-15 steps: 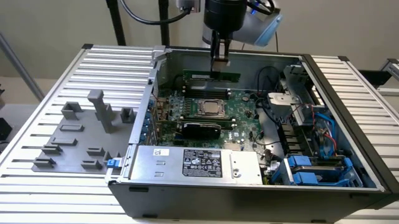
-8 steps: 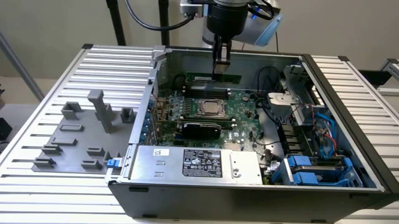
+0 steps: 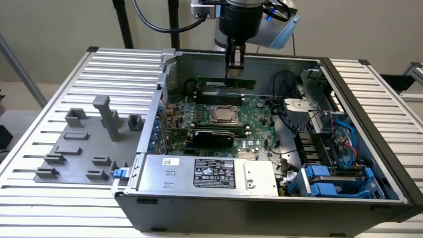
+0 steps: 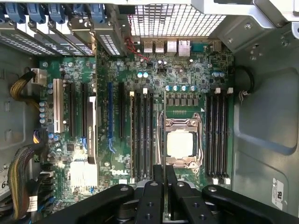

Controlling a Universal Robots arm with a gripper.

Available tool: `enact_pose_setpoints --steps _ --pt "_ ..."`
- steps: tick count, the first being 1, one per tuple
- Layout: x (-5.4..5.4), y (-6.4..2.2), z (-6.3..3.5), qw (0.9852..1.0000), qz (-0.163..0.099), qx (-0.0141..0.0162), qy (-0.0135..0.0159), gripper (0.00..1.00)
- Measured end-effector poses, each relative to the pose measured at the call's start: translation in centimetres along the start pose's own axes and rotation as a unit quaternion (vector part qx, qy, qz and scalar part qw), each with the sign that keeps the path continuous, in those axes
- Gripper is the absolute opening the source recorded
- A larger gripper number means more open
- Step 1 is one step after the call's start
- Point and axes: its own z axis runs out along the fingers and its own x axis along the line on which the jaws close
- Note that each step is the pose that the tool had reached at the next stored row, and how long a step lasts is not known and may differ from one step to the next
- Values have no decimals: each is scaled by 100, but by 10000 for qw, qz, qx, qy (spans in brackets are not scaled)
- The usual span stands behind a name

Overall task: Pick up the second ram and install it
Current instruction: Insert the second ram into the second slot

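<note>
Second ram: a thin green stick held at its top edge. It hangs lengthwise high over the near edge of the CPU socket, inside the open computer case.
Wrist view of it: the stick shows edge-on as a narrow line running out from between the fingers. It lies parallel to the slot bank beside the socket.
Jaws: clenched on the stick, one finger on each flat face.
Gripper: pointing straight down into the case, over the motherboard.
Contact: the stick's lower edge touches no slot and hangs well above them.
Step in hand: judged as the install step. The pick is done and the stick is being lined up over its slot.
What seating calls for: the edge kept parallel to and centred on one empty slot, then a straight, even push without tilt.
Elsewhere: the grey fixture blocks stand on the slatted counter, well apart from the case.
</note>
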Motion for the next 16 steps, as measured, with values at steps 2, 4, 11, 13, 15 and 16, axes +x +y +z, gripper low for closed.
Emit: enact_pose_setpoints --steps 2,4,11,13,15,16 --pt "0 0 1 10000 0 0 1 0" --pt "0 0 1 10000 0 0 3 0" --pt "0 19 71 10000 1 3 5 0" --pt "1 30 108 10000 2 3 5 0" --pt "2 34 144 10000 2 3 5 0" --pt "3 37 163 10000 3 3 5 0"
